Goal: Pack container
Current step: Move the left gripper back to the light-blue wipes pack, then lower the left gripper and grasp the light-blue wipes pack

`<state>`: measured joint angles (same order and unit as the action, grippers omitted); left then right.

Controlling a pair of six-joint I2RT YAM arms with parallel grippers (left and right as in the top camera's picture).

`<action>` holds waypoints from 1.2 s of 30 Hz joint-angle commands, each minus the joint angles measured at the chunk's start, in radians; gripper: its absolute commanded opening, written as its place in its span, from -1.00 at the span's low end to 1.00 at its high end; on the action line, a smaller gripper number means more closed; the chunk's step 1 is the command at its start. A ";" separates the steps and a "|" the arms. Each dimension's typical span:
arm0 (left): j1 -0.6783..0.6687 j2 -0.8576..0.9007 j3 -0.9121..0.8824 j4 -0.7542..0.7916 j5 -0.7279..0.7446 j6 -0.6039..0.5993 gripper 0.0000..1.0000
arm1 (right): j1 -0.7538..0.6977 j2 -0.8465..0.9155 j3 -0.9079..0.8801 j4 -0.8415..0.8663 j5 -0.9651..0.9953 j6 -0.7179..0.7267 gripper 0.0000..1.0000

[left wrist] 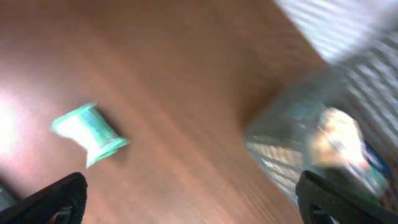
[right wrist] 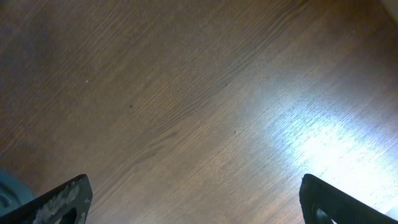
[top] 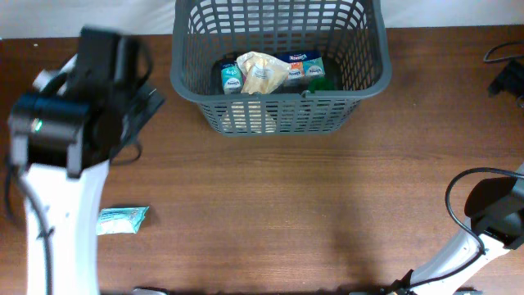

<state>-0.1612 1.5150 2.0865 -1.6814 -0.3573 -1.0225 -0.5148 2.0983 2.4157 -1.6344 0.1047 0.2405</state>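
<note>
From overhead, the container (top: 278, 113) is sitting at the far middle of the bench (top: 286, 205). It is already holding a cream pouch (top: 262, 72) flanked by blue-and-white packets (top: 232, 79), all lying on its solid bottom where the lattice walls are keeping them together. One teal packet (top: 123, 219) is lying alone on the near left of the bench, well apart from the container, so the packing looks nearly but not fully done. The left arm (top: 74, 115) is hanging between that packet and the container, probably because the packet is its next pickup. The right arm (top: 491, 217) is resting folded at the near right edge, out of the way. In the left wrist view, which is smeared, the left tool (left wrist: 199, 202) is showing its fingers spread wide with nothing between them. It is looking down at the teal packet (left wrist: 90, 134) on one side and the container (left wrist: 273, 155) on the other. In the right wrist view, the right tool (right wrist: 202, 202) is likewise standing wide apart and empty, facing only bare wood, with no task thing within its reach.
</note>
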 commanded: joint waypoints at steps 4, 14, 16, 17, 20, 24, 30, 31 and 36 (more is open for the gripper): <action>0.247 -0.269 -0.429 -0.006 -0.026 -0.252 0.99 | -0.003 -0.010 -0.005 0.000 -0.003 0.012 0.98; 0.451 -0.476 -0.883 0.243 0.114 -0.164 0.99 | -0.003 -0.010 -0.005 0.000 -0.003 0.012 0.98; 0.460 -0.488 -0.951 0.346 0.143 -0.081 0.99 | -0.003 -0.010 -0.005 0.000 -0.003 0.012 0.98; 0.466 -0.488 -0.981 0.383 0.165 -0.077 0.99 | -0.003 -0.010 -0.005 0.000 -0.003 0.012 0.98; 0.494 -0.473 -1.065 0.479 0.217 -0.075 0.98 | -0.003 -0.010 -0.005 0.000 -0.003 0.012 0.98; 0.554 -0.418 -1.143 0.533 0.228 -0.075 0.99 | -0.003 -0.010 -0.005 0.000 -0.003 0.012 0.98; 0.621 -0.267 -1.156 0.536 0.238 -0.123 0.99 | -0.003 -0.010 -0.005 0.000 -0.003 0.012 0.98; 0.629 -0.241 -1.156 0.543 0.238 -0.137 0.99 | -0.003 -0.010 -0.005 0.000 -0.003 0.012 0.98; 0.649 -0.131 -1.156 0.616 0.266 -0.139 0.99 | -0.003 -0.010 -0.005 0.000 -0.003 0.012 0.98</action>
<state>0.4763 1.3354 0.9371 -1.0843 -0.1230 -1.1427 -0.5148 2.0983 2.4157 -1.6344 0.1043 0.2405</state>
